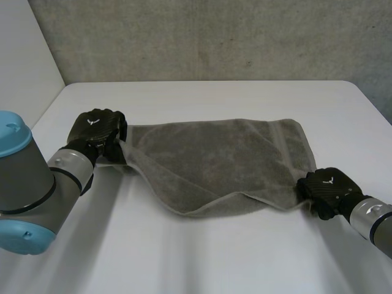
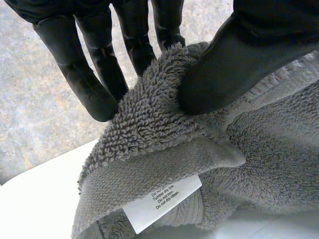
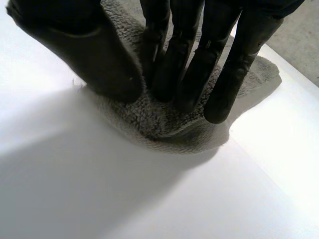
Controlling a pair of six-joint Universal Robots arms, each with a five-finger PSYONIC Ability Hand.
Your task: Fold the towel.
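The left hand (image 1: 97,130) pinches a corner of the towel (image 1: 220,162) between thumb and fingers, beside the care label (image 2: 162,201). The right hand (image 1: 324,188) clamps another corner, low on the table (image 1: 202,257). I judge both must lift together, keeping the edge between them taut.

My left hand (image 2: 239,59) is smooth, faintly glossy. The towel (image 2: 149,124) is rough looped terry cloth; the surface (image 1: 214,257) is smooth matt white.

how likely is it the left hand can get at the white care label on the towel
Unlikely without letting go: the left hand pinches a corner of the towel, and the care label sits further along the edge, beyond its thumb.
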